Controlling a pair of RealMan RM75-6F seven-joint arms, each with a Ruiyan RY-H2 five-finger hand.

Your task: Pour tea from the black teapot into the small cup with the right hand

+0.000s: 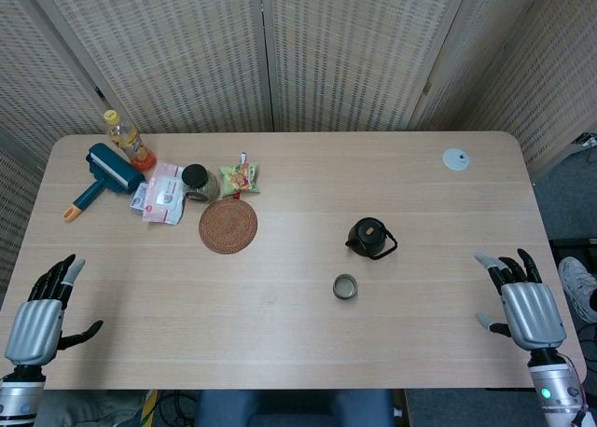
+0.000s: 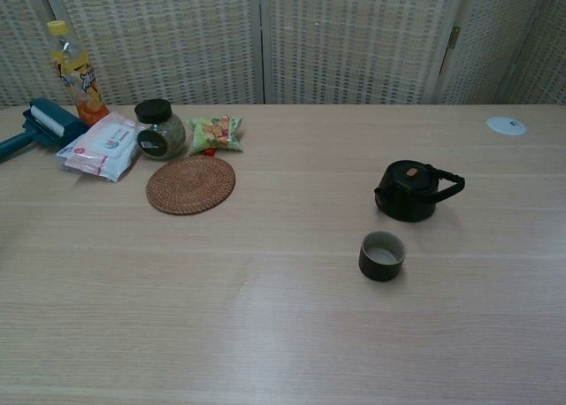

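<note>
The black teapot (image 1: 370, 238) (image 2: 410, 191) stands upright right of the table's middle, its handle pointing right. The small dark cup (image 1: 345, 286) (image 2: 382, 255) sits just in front of it and slightly to the left, apart from it. My right hand (image 1: 528, 306) hovers open near the table's front right edge, well to the right of the teapot, fingers spread. My left hand (image 1: 42, 312) is open at the front left edge, far from both. Neither hand shows in the chest view.
A round woven coaster (image 1: 228, 226) (image 2: 191, 184) lies left of centre. Behind it are a dark-lidded jar (image 1: 199, 182), a snack packet (image 1: 240, 176), a wipes pack (image 1: 160, 193), a blue lint roller (image 1: 104, 175) and an orange drink bottle (image 1: 128, 139). A white disc (image 1: 455, 159) lies far right.
</note>
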